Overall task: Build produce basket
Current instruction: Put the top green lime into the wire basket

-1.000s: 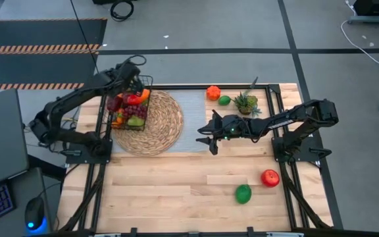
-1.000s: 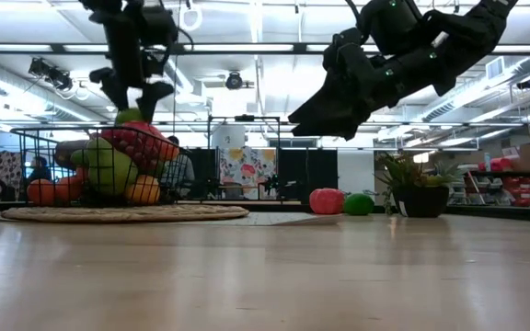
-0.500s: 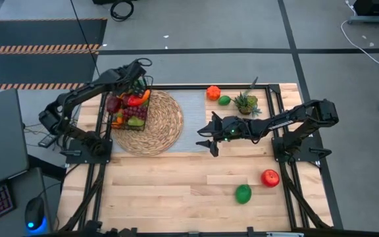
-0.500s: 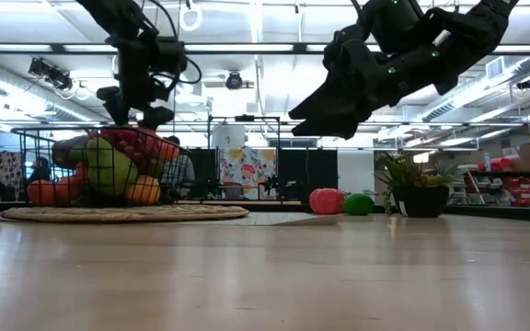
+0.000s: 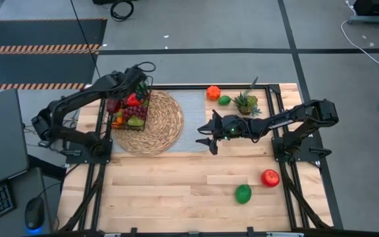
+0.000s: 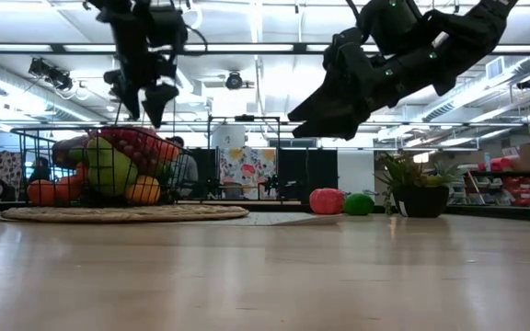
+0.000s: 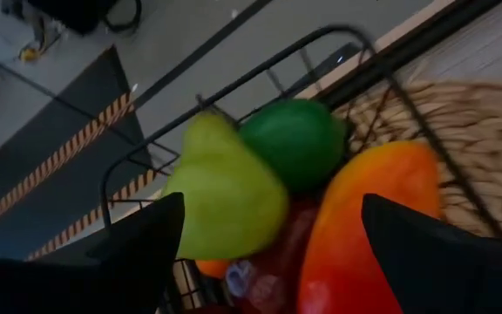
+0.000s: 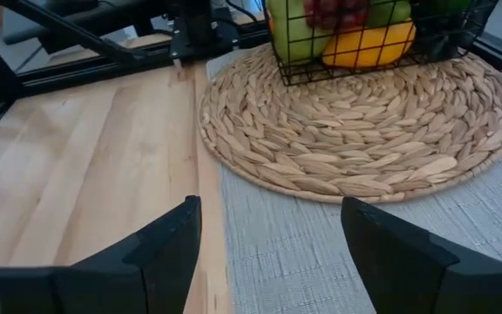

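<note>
Black wire basket (image 5: 129,109) on straw mat (image 5: 156,125), piled with produce (image 6: 118,164). Left gripper (image 5: 135,84) above it, jaws apart, empty. Right gripper (image 5: 206,139) mid-worktop, jaws apart. Loose apple (image 5: 270,177), lime (image 5: 243,193): probably light, smooth, rolls; grip across middle.

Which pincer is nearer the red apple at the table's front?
The right pincer, up-left of the red apple. The left pincer hangs over the basket, far across the table.
</note>
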